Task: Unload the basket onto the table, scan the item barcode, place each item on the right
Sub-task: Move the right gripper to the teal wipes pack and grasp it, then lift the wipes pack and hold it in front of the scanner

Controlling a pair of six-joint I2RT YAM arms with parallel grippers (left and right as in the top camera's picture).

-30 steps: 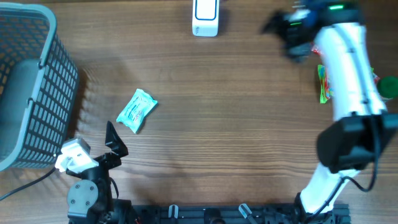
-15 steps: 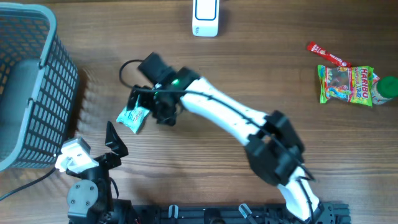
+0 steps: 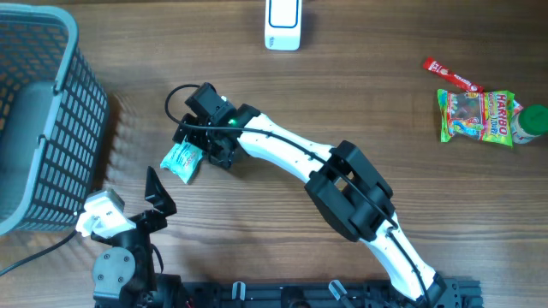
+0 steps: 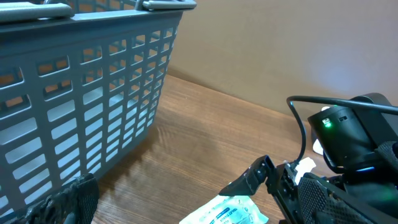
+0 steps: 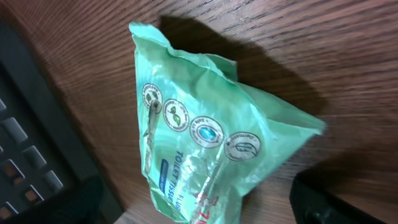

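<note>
Green crinkly plastic tissue packet [image 3: 181, 161] lies on brown wood table [image 3: 282, 111] near grey slatted plastic basket [image 3: 51, 128]; R gripper [image 3: 195, 147] jaws spread wide astride it; L gripper [image 3: 159, 195] nearby, jaws spread, empty.

Overhead looks straight down; both wrist views share the green packet [image 5: 205, 143].

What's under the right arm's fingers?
A green tissue packet, flat on the wooden table. From overhead the open fingers hide its upper end; its underside, and any barcode, can't be seen.
</note>
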